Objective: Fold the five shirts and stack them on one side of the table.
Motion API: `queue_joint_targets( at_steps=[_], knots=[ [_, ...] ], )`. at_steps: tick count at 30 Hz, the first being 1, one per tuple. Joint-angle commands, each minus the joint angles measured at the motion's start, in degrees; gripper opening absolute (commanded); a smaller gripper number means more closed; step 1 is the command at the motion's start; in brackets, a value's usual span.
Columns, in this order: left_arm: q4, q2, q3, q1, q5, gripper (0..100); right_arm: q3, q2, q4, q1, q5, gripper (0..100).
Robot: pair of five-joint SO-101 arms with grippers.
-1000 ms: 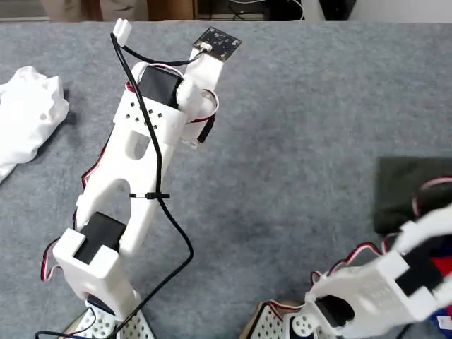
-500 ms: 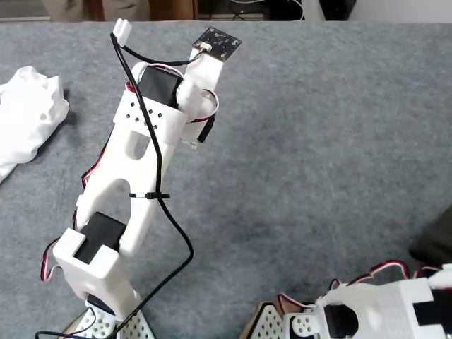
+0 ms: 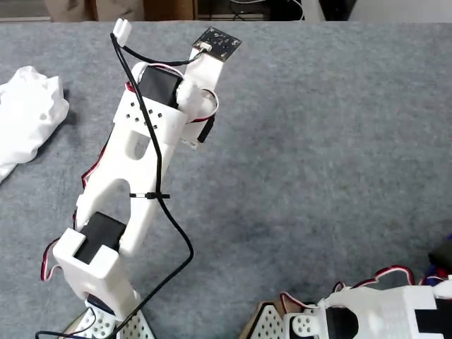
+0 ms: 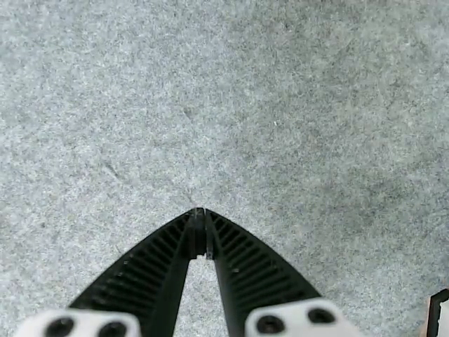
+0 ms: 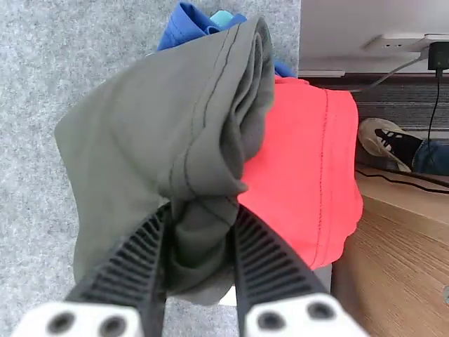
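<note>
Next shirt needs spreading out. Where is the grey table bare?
The widest bare stretch of the grey felt table lies right of the white left arm. A narrower strip separates that arm from the crumpled white shirt. Crowded: the near right edge, where the right gripper clamps an olive-grey shirt over a red shirt and a blue shirt.

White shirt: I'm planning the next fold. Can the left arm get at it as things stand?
Probably yes. The left gripper is shut on nothing over the bare table, and the white shirt lies crumpled off to that arm's side, with nothing lying on the table between them.
</note>
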Motion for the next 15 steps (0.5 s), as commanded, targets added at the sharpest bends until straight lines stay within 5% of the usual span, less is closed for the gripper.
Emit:
queue_joint_targets(
  at_steps=[1, 11, 15],
  knots=[
    [0.5, -3.1, -0.7, -0.4, -0.4, 2, -3.5, -3.9, 0.8, 2.8, 0.6, 0.6],
    [0.5, -3.1, -3.9, -0.2, -0.4, 2, -2.7, -3.5, 0.9, 5.4, 10.5, 1.1],
    [0.5, -3.1, -3.9, -0.4, -0.4, 2, 0.6, -3.9, 0.9, 5.5, 11.1, 12.4]
  ],
)
